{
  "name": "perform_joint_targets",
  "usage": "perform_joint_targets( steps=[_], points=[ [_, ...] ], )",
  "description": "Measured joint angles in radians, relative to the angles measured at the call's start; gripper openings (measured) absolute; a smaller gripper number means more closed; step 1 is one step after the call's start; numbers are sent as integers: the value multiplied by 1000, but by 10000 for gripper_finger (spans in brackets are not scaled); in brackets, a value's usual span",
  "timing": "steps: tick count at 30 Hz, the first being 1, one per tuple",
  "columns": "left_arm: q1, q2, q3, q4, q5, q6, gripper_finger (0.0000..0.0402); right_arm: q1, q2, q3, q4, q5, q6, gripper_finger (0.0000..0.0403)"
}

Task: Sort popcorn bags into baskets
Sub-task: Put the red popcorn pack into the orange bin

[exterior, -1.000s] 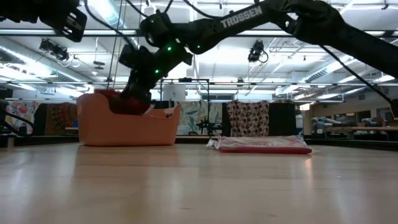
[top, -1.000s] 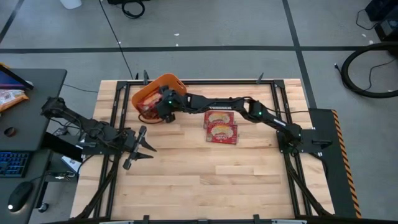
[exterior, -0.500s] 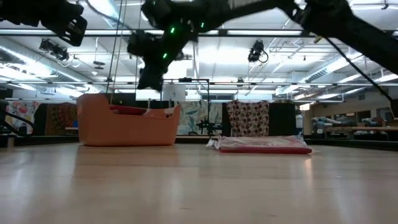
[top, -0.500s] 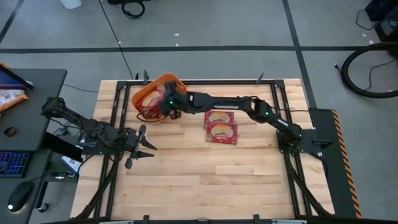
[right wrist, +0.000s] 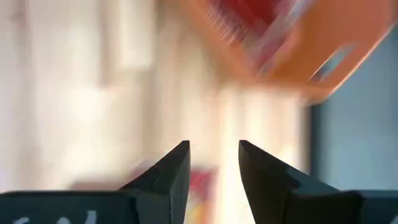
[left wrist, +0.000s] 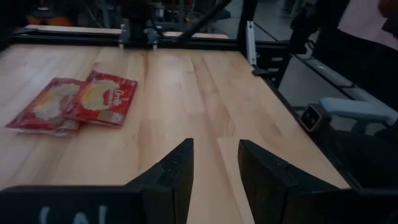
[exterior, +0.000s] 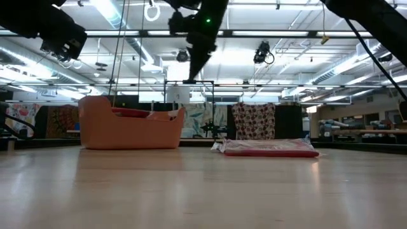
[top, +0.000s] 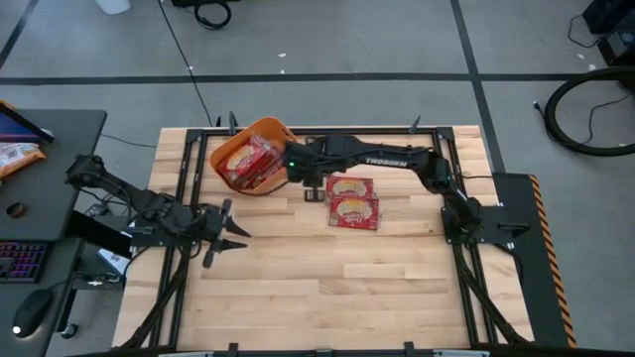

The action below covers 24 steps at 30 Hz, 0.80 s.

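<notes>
The orange basket stands at the table's far left with red popcorn bags lying in it. Two more popcorn bags lie flat on the table to its right, overlapping. My right gripper hangs open and empty above the table between basket and bags; in the low view it points down, higher than the basket's rim. My left gripper waits open near the table's left edge, nothing between its fingers.
A black frame runs along the table's far edge and both sides. Bare wood spreads over the near half of the table. A desk with a keyboard and mouse stands left of the table.
My right gripper has risen out of the basket, leaving a red bag inside, and has swung toward the table's right, now between the basket and the two bags on the table.
</notes>
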Motion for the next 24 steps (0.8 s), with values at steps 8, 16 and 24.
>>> perform_joint_targets(
  steps=[8,16,24],
  points=[
    [0,0,0,-4,-43,-23,130,-23,-1,-109,-253,-89,225,140],
    [0,0,0,-25,-43,-26,130,-59,-1,-321,-259,-203,229,140],
    [0,0,0,-32,-43,-26,130,-115,-1,-437,-169,-239,174,140]
  ],
)
